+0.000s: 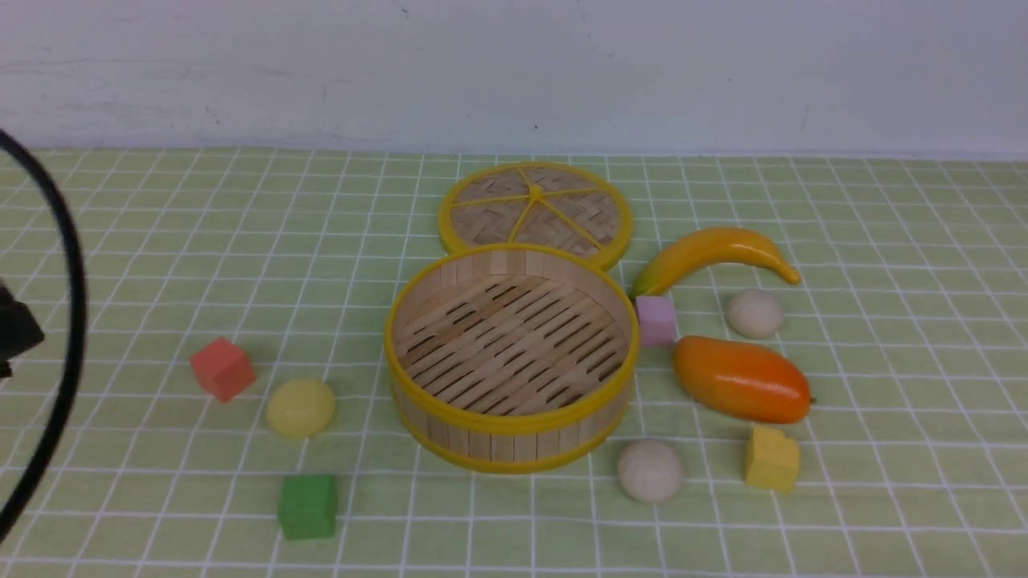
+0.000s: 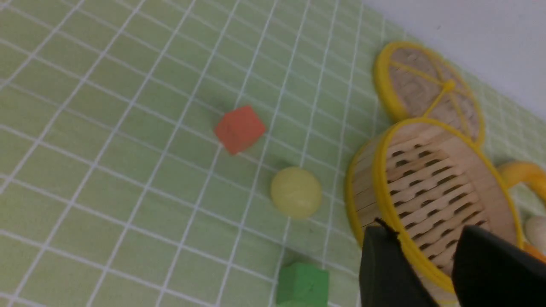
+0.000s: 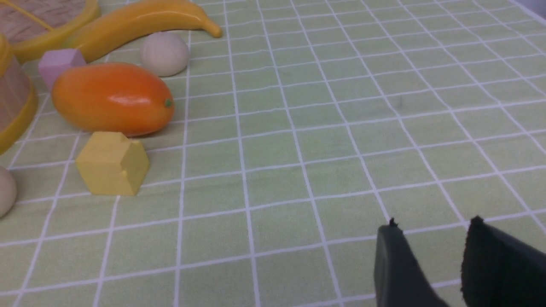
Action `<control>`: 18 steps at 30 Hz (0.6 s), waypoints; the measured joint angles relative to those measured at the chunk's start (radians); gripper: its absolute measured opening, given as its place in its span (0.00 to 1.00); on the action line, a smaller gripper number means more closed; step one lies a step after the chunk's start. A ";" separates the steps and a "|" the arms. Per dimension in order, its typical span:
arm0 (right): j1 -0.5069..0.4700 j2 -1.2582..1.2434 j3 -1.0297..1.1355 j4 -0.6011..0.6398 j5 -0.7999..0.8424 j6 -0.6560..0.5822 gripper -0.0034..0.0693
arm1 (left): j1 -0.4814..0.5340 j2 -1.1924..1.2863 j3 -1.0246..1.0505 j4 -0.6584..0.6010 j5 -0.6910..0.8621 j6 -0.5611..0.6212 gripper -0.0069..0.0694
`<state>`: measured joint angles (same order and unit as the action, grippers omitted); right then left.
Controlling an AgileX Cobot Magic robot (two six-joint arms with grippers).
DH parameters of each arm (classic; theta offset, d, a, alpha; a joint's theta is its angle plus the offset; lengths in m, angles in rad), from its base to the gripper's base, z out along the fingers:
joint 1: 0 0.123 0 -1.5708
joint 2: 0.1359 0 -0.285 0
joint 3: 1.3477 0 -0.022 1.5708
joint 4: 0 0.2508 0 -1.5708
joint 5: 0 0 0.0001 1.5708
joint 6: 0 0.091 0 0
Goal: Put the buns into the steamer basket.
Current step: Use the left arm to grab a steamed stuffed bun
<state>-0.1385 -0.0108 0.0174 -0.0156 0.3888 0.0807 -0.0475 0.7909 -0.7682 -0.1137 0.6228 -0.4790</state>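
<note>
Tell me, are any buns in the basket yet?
Not yet. The steamer basket is empty. The yellow bun lies left of it, the near beige bun and far beige bun right of it, on the cloth. The left gripper and right gripper are open, holding nothing. All three remain.

Left hand (image 2: 435,268) spread, right hand (image 3: 439,264) spread

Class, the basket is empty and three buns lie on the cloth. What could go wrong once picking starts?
1. The far beige bun is hemmed in by the banana, pink cube and mango; the right end effector may knock them.
2. The smooth, round yellow bun could slip and roll when pinched.
</note>
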 joint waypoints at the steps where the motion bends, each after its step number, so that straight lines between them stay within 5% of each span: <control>1: 0.000 0.000 0.000 0.001 0.000 0.000 0.38 | 0.000 0.032 0.000 -0.014 0.000 0.003 0.40; 4: 0.000 0.000 0.000 0.001 0.000 0.000 0.38 | 0.000 0.122 0.000 -0.081 0.019 0.044 0.40; 13: 0.000 0.000 0.000 0.001 0.000 0.000 0.38 | 0.000 0.384 -0.128 -0.289 0.264 0.411 0.40; 18: 0.000 0.000 0.000 0.000 0.000 0.000 0.38 | 0.000 0.508 -0.272 -0.299 0.337 0.449 0.40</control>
<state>-0.1385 -0.0108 0.0174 -0.0157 0.3888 0.0807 -0.0475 1.2985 -1.0405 -0.4130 0.9599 -0.0298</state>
